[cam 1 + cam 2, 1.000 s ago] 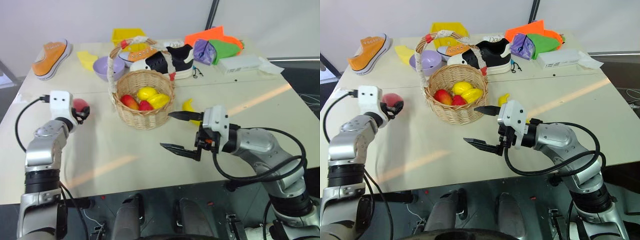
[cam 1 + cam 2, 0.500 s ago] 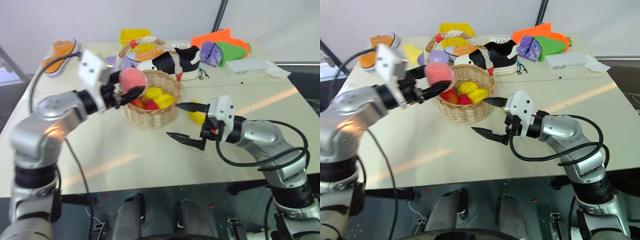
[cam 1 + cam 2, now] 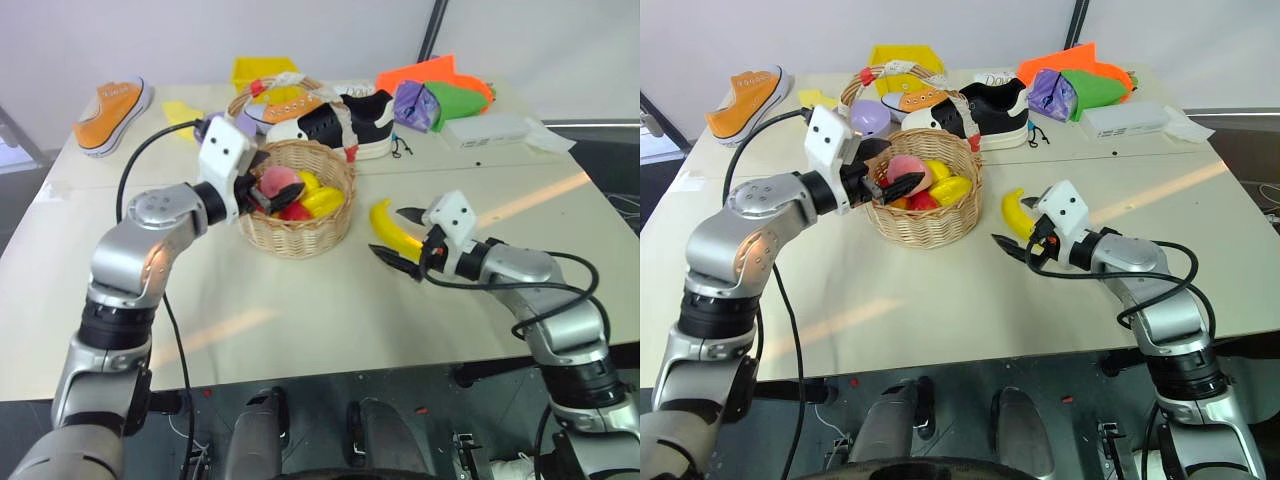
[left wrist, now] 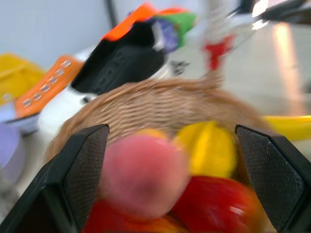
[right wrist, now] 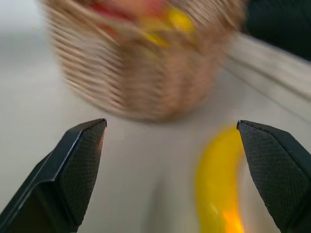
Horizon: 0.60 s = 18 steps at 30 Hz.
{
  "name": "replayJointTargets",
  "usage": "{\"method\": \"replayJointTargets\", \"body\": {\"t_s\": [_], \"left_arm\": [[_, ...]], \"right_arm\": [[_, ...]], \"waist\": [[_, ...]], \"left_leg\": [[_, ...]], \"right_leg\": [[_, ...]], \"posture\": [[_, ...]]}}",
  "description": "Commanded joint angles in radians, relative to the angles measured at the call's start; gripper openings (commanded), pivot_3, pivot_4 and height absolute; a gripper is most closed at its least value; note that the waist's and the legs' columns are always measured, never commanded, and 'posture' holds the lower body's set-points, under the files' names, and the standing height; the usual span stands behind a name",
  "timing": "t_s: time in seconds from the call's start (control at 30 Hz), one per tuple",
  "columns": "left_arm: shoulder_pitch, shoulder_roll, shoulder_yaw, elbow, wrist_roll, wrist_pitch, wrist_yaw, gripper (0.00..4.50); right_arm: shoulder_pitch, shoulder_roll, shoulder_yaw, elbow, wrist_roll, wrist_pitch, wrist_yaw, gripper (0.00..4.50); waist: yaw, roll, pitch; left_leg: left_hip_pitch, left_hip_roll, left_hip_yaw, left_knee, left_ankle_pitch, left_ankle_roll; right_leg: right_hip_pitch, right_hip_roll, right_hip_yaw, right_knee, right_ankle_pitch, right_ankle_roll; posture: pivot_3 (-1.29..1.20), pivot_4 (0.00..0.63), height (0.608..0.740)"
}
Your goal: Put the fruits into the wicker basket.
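The wicker basket [image 3: 298, 228] stands mid-table with red and yellow fruits inside. The pink-red peach [image 3: 279, 183] lies on top of them, inside the rim. My left gripper [image 3: 264, 184] reaches over the basket's left rim, open, its fingers [image 4: 87, 170] on either side of the peach [image 4: 143, 174] and wide of it. The yellow banana [image 3: 393, 231] lies on the table right of the basket. My right gripper [image 3: 1009, 222] is low at the banana [image 5: 218, 187], open, one finger beyond it and one nearer.
Behind the basket lie a black-and-white shoe [image 3: 340, 125], a lavender bowl [image 3: 243, 124], a yellow crate [image 3: 257, 70] and an orange sneaker [image 3: 108, 112]. Orange, green and purple items [image 3: 440, 90] and a white box [image 3: 490, 128] sit at the back right.
My left gripper carried the peach from the left to the basket and has opened, leaving the peach inside. My right gripper went forward and down to the banana, still open.
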Motion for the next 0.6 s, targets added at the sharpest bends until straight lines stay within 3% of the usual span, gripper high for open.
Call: {"method": "replayJointTargets", "body": {"t_s": [0.03,0.17,0.27,0.43,0.47,0.6], "left_arm": [[0.044,0.029,0.03,-0.115,-0.036,-0.005,-0.046,4.42],[0.138,0.06,0.049,-0.222,-0.114,0.021,-0.114,4.42],[0.212,0.093,0.045,-0.299,-0.141,0.021,-0.149,4.5],[0.256,0.106,0.056,-0.341,-0.156,0.03,-0.135,4.5],[0.261,0.106,0.062,-0.343,-0.159,0.033,-0.128,4.5],[0.282,0.118,0.095,-0.327,-0.147,0.018,-0.115,4.5]], "right_arm": [[-0.065,0.038,0.005,0.118,-0.057,-0.031,-0.05,4.5],[-0.115,0.071,0.016,0.242,-0.09,-0.034,-0.058,4.5],[-0.14,0.095,0.008,0.296,-0.091,-0.015,-0.063,3.55],[-0.144,0.106,0.001,0.3,-0.092,0.001,-0.06,1.07],[-0.144,0.107,-0.002,0.294,-0.089,0.008,-0.061,0.74],[-0.132,0.078,-0.003,0.236,-0.097,0.011,-0.043,0.74]], "waist": [[-0.001,0.0,0.0],[0.001,0.0,0.0],[-0.003,0.0,0.0],[0.0,0.0,0.0],[0.0,0.0,0.0],[-0.001,0.001,0.0]], "left_leg": [[0.0,0.0,0.0,0.0,0.0,0.0],[0.0,0.0,0.0,0.0,0.0,0.0],[0.0,0.0,0.0,0.0,0.0,0.0],[0.0,0.0,0.0,0.0,0.0,0.0],[0.0,0.0,0.0,0.0,0.0,0.0],[0.0,0.0,0.0,0.0,0.0,0.0]], "right_leg": [[0.0,0.0,0.0,0.0,0.0,0.0],[0.0,0.0,0.0,0.0,0.0,0.0],[0.0,0.0,0.0,0.0,0.0,0.0],[0.0,0.0,0.0,0.0,0.0,0.0],[0.0,0.0,0.0,0.0,0.0,0.0],[0.0,0.0,0.0,0.0,0.0,0.0]], "posture": [[0.0,0.15,0.74],[0.0,0.15,0.74],[0.0,0.15,0.74],[0.0,0.15,0.74],[0.0,0.15,0.74],[0.0,0.15,0.74]]}}
